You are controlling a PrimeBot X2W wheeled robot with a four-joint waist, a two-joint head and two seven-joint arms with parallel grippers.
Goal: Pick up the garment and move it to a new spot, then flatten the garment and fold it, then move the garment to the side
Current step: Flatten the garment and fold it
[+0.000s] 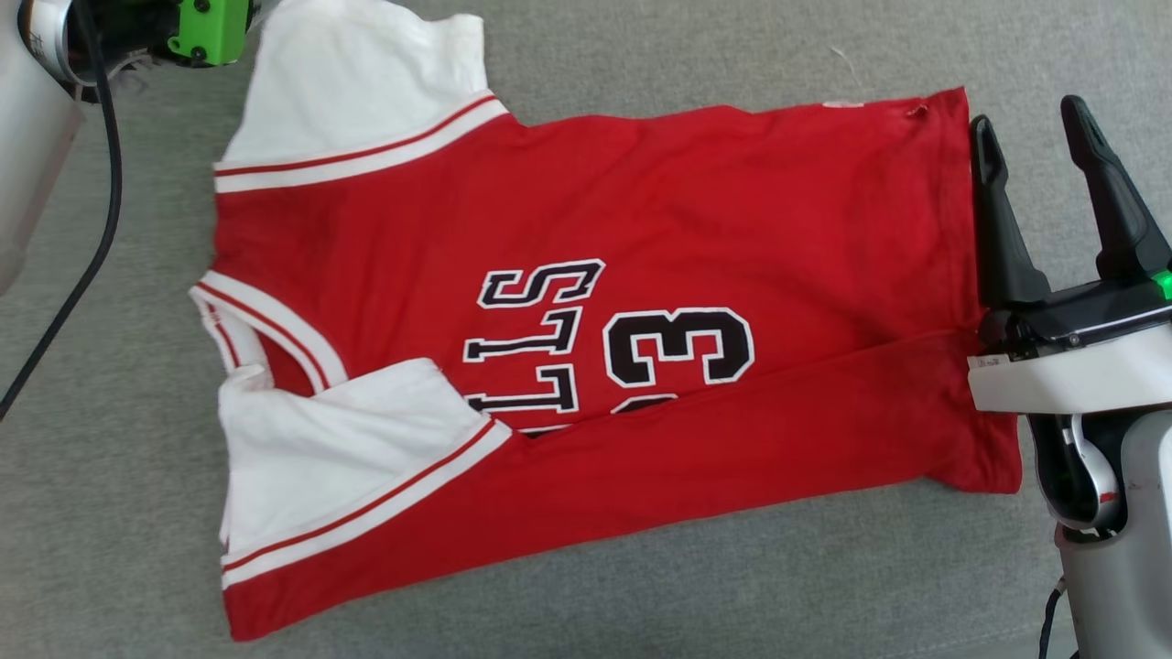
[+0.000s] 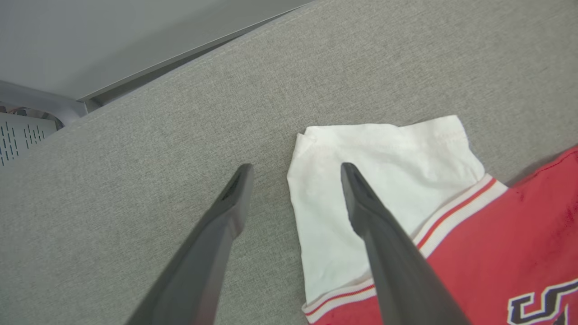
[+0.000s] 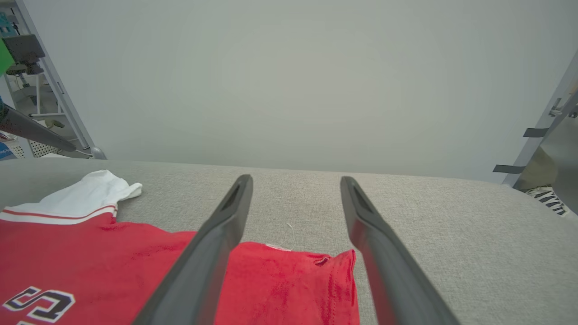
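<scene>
The garment point(image 1: 586, 302) lies on a grey fabric surface point(image 1: 732, 586) across the centre of the head view. Its collar points to the left of the frame and its hem to the right. The body is red. The sleeves are white, each joined to the body by white-and-red striped trim, and the same trim edges the collar.

One sleeve lies spread at the upper left. The other sleeve is folded inward over the body at the lower left. The lower long side of the garment is folded up over the front as a plain red strip. This strip covers part of the black, white-outlined lettering. The letters "LLS" and one "3" are readable; a second digit is mostly hidden.

The right gripper point(image 1: 1027, 114) stands at the right edge of the frame, just beside the hem. Its fingers are spread apart with nothing between them. In the right wrist view, the hem corner lies low between the two fingers.

In the left wrist view, the left gripper point(image 2: 296, 167) is spread wide and empty. One finger is over the white sleeve, the other over bare surface. It touches neither.
</scene>
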